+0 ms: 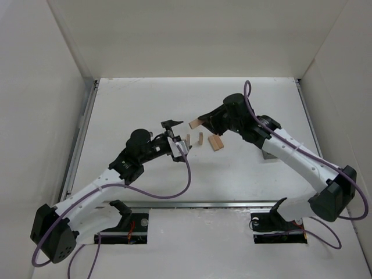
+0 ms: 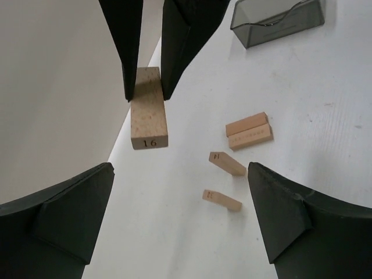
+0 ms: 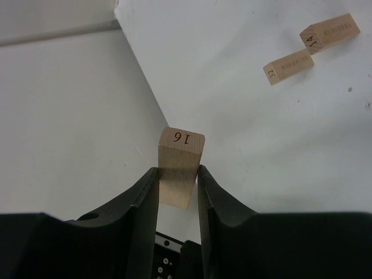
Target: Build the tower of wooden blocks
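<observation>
Tan wooden plank marked 16 sits clamped in the right gripper, likely ready for stacking; the left gripper gapes wide, holding nothing.

The raised plank has the number 16 printed in black on its end face. On the desk, the second plank shows 14 on its end, and the third plank beside it shows 32. The faint print on their long sides is too small to read.
</observation>
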Available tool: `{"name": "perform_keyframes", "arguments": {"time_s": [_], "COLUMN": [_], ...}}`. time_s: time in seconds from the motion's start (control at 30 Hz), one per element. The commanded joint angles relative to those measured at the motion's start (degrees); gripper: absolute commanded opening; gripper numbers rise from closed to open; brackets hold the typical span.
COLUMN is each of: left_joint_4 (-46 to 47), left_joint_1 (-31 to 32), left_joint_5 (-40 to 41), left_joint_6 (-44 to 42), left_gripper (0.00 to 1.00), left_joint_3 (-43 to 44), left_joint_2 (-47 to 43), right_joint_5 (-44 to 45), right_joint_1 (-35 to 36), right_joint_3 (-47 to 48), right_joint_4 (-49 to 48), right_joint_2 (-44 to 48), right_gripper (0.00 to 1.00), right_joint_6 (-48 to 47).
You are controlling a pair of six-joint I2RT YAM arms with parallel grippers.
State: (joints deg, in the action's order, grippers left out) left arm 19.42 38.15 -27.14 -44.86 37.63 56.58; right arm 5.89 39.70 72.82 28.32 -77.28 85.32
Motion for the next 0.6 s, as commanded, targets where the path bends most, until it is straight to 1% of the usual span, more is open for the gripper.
{"name": "perform_keyframes", "arguments": {"time_s": [0.0,0.03,0.07,0.17,0.2,0.23,0.27,0.43,0.57], "left_joint_4": [0.1,0.1,0.1,0.1,0.1,-0.5,-0.5,-0.5,0.1], "left_joint_1": [0.3,0.3,0.3,0.3,0.3,0.3,0.3,0.3,0.3], "left_joint_5": [6.3,7.6,11.0,16.4,19.5,20.7,21.7,24.9,27.5], "left_joint_6": [8.4,12.0,13.6,18.9,19.6,20.2,20.7,22.4,23.9], "left_gripper": [1.0,1.0,1.0,1.0,1.0,1.0,1.0,1.0,1.0], "left_joint_3": [-2.1,-3.2,-3.2,-4.4,-4.4,-4.9,-5.6,-8.5,-11.3], "left_joint_2": [-4.8,-6.5,-7.3,-9.8,-10.3,-11.0,-12.3,-14.9,-16.9], "right_joint_5": [1.5,0.7,0.0,-0.6,-0.6,-0.6,-0.6,-0.1,0.4], "right_joint_1": [-0.2,-0.2,-0.2,-0.2,-0.2,-0.2,-0.2,-0.2,0.3], "right_joint_3": [6.3,6.3,6.9,7.4,7.9,8.6,8.6,9.6,13.3], "right_joint_4": [7.6,9.1,9.1,11.8,12.6,13.5,14.9,14.2,16.1], "right_joint_2": [-3.5,-4.5,-6.2,-8.8,-9.4,-9.4,-10.3,-12.6,-16.5], "right_gripper": [0.0,0.0,0.0,0.0,0.0,0.0,0.0,0.0,0.0], "right_joint_6": [1.6,1.6,3.4,5.5,6.8,7.5,8.4,13.7,14.3]}}
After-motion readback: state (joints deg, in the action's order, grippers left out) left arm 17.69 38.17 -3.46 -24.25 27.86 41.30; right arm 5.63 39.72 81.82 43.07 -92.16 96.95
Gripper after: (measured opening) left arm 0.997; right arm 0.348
